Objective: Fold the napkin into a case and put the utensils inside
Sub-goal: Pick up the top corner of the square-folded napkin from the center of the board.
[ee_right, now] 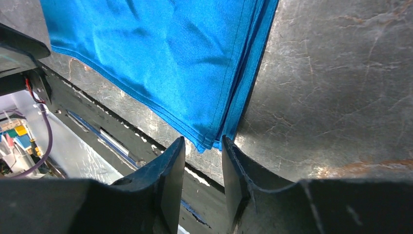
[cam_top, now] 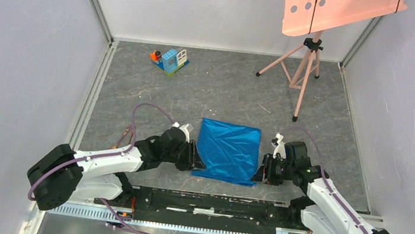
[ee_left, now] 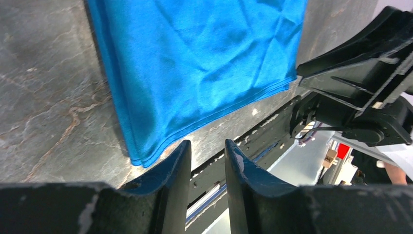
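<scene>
The napkin (cam_top: 229,151) is a bright blue cloth lying folded in layers, roughly square, on the grey table between my two arms. My left gripper (cam_top: 197,159) is low at its near left corner. In the left wrist view the napkin (ee_left: 195,63) ends just left of and beyond the left gripper (ee_left: 207,144), whose jaws stand apart with nothing between them. My right gripper (cam_top: 262,172) is at the near right corner. In the right wrist view the layered corner of the napkin (ee_right: 160,58) lies just beyond the right gripper (ee_right: 203,140), which is open and holds nothing. The utensils are out of view.
A small blue-and-white toy block house (cam_top: 171,60) stands at the far left. A pink tripod (cam_top: 303,75) with a pink board (cam_top: 337,10) stands at the far right. A black rail (cam_top: 212,204) runs along the near edge. White walls enclose the table.
</scene>
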